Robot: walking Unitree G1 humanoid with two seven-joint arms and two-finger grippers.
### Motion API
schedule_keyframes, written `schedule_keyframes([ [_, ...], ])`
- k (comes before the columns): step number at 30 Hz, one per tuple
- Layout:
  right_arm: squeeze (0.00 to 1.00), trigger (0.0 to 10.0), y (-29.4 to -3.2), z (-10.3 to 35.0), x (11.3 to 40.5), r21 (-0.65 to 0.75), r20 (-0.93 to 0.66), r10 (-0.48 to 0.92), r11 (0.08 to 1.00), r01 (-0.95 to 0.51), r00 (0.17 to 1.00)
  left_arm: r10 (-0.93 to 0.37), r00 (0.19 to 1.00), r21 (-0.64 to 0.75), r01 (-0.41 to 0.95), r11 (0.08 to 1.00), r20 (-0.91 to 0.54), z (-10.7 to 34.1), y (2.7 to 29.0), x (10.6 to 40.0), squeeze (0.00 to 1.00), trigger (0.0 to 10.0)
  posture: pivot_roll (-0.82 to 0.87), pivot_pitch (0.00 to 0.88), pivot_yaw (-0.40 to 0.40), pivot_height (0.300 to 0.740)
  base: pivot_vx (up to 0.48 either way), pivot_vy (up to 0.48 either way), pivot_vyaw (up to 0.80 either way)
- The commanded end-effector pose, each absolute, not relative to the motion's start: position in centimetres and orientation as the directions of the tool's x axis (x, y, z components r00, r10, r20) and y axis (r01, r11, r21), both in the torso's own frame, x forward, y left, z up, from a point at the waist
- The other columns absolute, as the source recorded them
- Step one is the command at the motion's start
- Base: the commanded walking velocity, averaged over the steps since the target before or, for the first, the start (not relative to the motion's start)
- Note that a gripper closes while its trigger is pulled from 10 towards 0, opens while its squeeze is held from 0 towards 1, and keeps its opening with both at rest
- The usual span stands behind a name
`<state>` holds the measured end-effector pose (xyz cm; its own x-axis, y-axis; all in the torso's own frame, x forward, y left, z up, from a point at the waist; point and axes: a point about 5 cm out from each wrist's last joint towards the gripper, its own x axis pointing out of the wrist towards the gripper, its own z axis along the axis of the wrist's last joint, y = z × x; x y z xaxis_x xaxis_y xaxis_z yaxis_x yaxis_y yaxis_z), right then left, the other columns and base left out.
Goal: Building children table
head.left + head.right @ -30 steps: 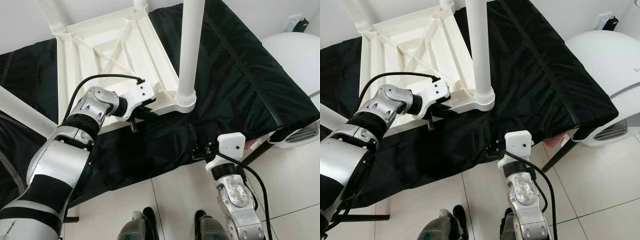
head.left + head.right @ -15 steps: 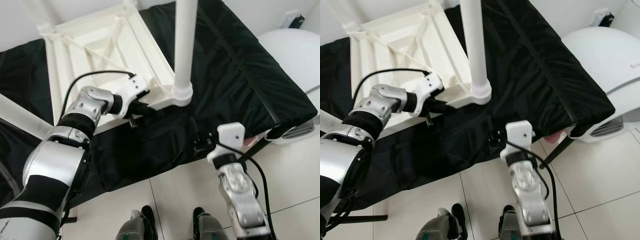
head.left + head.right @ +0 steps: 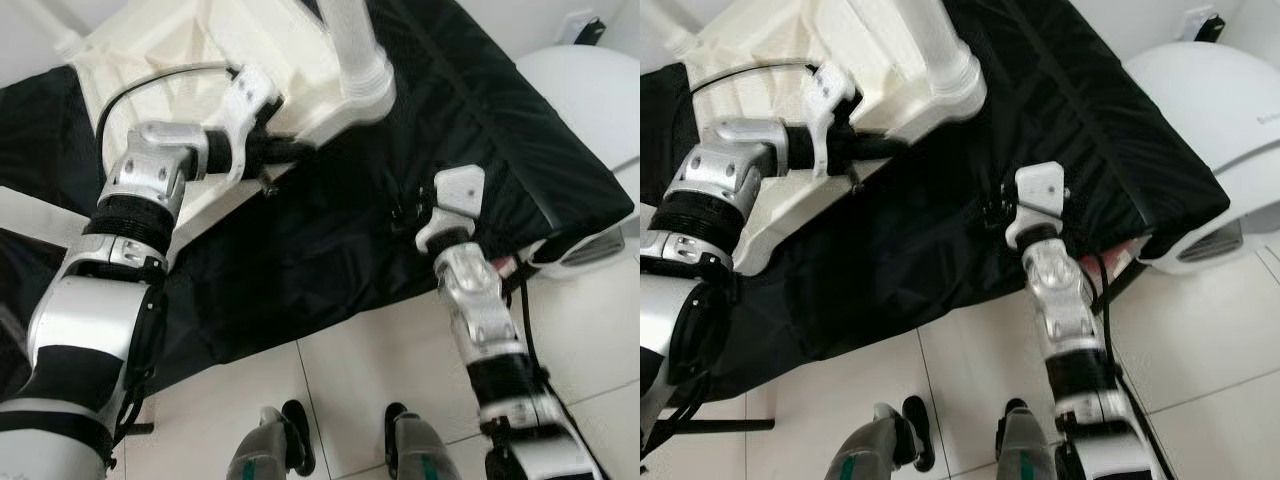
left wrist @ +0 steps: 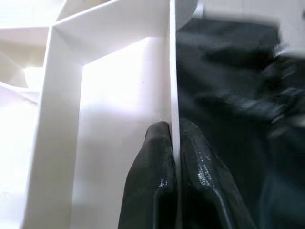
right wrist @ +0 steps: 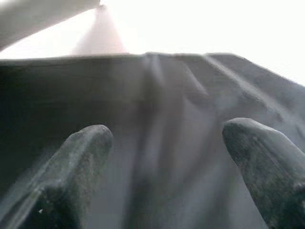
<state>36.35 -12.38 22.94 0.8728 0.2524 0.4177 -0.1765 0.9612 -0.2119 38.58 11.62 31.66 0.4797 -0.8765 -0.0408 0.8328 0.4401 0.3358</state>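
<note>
Left gripper [image 3: 285, 152] pinches the rim of the upturned tabletop [image 3: 190, 60] on the black cloth [image 3: 330, 240] (repositioning, seemingly); right gripper [image 3: 408, 212], fingers spread, hovers empty nearby.

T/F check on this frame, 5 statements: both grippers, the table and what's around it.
1. The left gripper is shut on the rim of the upturned white table. True.
2. The right gripper is shut on a table leg. False: its fingers are spread open, over the black cloth, holding nothing.
3. A white leg stands in the table's corner socket nearest the left gripper. True.
4. The table lies on bare floor tiles. False: it lies on the black cloth; the tiles are lower down, by the robot's feet.
5. A white rounded appliance sits to the robot's right of the cloth. True.
</note>
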Motion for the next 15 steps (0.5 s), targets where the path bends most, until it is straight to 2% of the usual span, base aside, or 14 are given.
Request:
schedule_keyframes([
  [1,0.0,10.0,-11.9,22.6,37.3,-0.194,0.389,0.266,0.96,-0.204,0.882,-0.839,0.522,0.379,0.753,0.537,0.151,35.2,11.7,37.6,0.0,0.0,-0.05,0.152,0.107,0.74,0.0,0.0,0.0],
  [7,0.0,10.0,-11.2,26.6,40.3,-0.176,0.393,0.245,0.966,-0.189,0.886,-0.891,0.405,0.395,0.799,0.454,0.204,35.4,9.2,35.0,0.0,0.0,-0.03,0.131,0.076,0.74,0.0,0.0,0.0],
  [12,0.0,10.0,-10.7,28.6,41.0,-0.189,0.408,0.257,0.963,-0.195,0.876,-0.893,0.371,0.371,0.815,0.445,0.256,35.6,8.3,33.8,0.0,0.0,-0.01,0.113,0.039,0.74,0.0,0.0,0.0],
  [15,0.0,10.0,-10.1,30.0,41.4,-0.202,0.417,0.27,0.958,-0.201,0.868,-0.859,0.372,0.34,0.804,0.488,0.353,36.8,8.1,32.7,0.0,0.0,0.01,0.103,0.015,0.74,0.0,0.0,0.0],
])
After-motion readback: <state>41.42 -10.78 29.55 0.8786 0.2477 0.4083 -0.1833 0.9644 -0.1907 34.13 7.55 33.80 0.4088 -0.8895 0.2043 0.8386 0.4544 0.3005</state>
